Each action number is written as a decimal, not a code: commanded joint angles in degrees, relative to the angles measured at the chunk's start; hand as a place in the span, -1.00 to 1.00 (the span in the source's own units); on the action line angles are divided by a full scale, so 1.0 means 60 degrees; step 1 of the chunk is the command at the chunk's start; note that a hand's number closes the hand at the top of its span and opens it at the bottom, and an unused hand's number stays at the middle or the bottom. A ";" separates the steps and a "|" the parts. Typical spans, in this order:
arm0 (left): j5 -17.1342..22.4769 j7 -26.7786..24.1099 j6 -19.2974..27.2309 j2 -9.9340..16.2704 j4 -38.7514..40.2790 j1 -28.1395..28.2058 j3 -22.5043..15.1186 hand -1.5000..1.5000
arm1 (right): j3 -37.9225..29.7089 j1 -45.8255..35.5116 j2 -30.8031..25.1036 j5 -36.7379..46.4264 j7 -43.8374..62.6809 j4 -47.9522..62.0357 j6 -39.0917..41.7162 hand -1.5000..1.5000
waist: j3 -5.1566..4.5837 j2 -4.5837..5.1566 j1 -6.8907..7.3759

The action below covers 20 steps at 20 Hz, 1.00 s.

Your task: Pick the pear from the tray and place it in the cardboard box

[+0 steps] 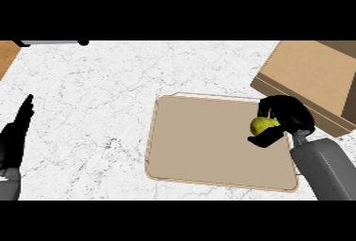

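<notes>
A yellow-green pear [262,125] shows at the right side of the tan tray [201,146], with my right hand [287,115] curled round it, fingers above and thumb below. Most of the pear is hidden by the hand; whether it rests on the tray or is lifted I cannot tell. The cardboard box [313,75] stands at the upper right, its near flap just beyond the hand. My left hand [15,136] rests open at the left edge, fingers up.
White marble counter [90,94] surrounds the tray. A wooden surface [5,54] shows at the top left corner, beside a grey object with a dark part [52,43] along the top edge.
</notes>
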 commanded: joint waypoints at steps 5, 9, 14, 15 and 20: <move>0.0109 0.0059 0.0022 0.0084 -0.0144 0.0076 0.0188 0.00 | -0.2354 0.0239 -0.4016 -0.1312 -0.4659 0.1140 -0.0061 1.00 | 0.0103 0.0141 -0.0173; 0.0023 -0.0089 0.0104 -0.0151 -0.0191 0.0056 -0.0015 0.00 | -0.3600 0.0134 -0.5347 -0.1952 -0.6807 0.2239 -0.0471 1.00 | 0.0087 0.0170 -0.0056; 0.0171 -0.0146 -0.0135 -0.0019 -0.0217 0.0063 0.0052 0.00 | -0.5029 -0.0188 -0.5922 -0.2967 -0.9415 0.3479 -0.1272 1.00 | 0.0092 0.0142 0.0269; 0.0083 0.0014 -0.0160 0.0016 -0.0371 -0.0097 -0.0063 0.00 | -0.5160 -0.0368 -0.6113 -0.3117 -0.9900 0.3786 -0.1089 1.00 | 0.0092 0.0158 0.0395; -0.0162 -0.0045 -0.0048 -0.0254 -0.0135 -0.0395 -0.0388 0.00 | -0.5484 -0.0956 -0.6561 -0.3397 -1.2087 0.5628 -0.0648 1.00 | 0.0041 0.0240 0.0729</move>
